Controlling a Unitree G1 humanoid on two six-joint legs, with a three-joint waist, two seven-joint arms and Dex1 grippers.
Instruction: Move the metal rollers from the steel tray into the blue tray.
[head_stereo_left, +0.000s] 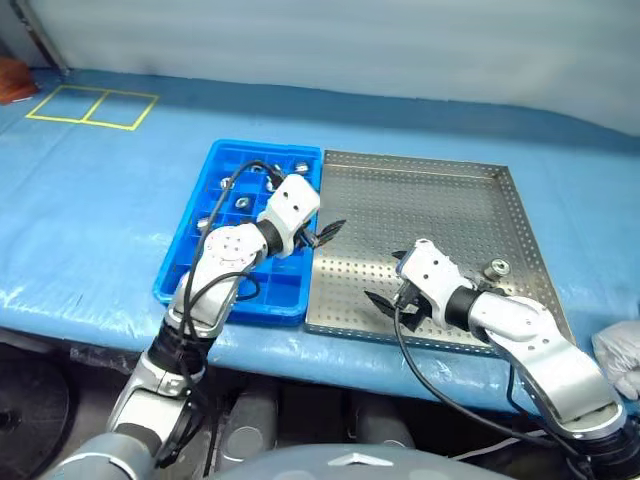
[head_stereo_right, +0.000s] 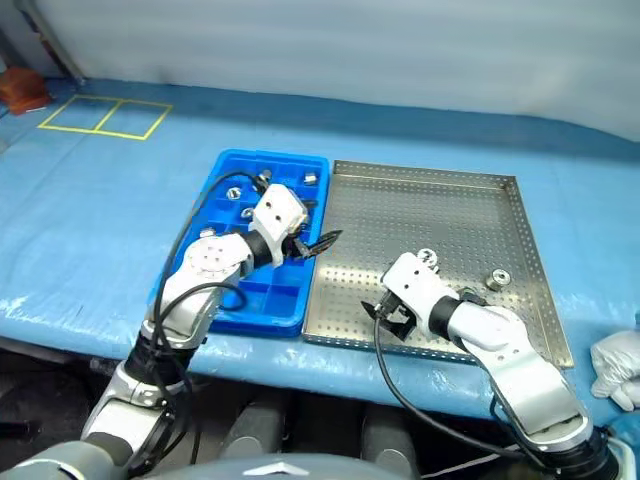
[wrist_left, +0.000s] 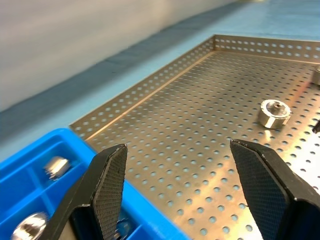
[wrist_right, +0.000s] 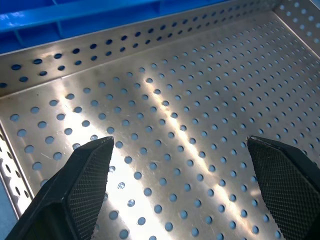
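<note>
The steel tray (head_stereo_left: 440, 200) lies on the blue table with the blue tray (head_stereo_left: 195, 270) against its left side. One metal roller (head_stereo_left: 497, 267) stands near the steel tray's right rim, and the left wrist view shows a roller (wrist_left: 274, 112) on the perforated floor. Several rollers (head_stereo_left: 240, 203) sit in the blue tray's compartments. My left gripper (head_stereo_left: 326, 234) hovers open and empty over the seam between the two trays, pointing toward the steel tray. My right gripper (head_stereo_left: 388, 285) stands open and empty low over the steel tray's front left part.
Yellow tape squares (head_stereo_left: 90, 107) mark the table at the back left. A white-gloved hand lies at the right edge. The table's front edge runs just below both trays. A black cable (head_stereo_left: 245, 172) loops over the blue tray.
</note>
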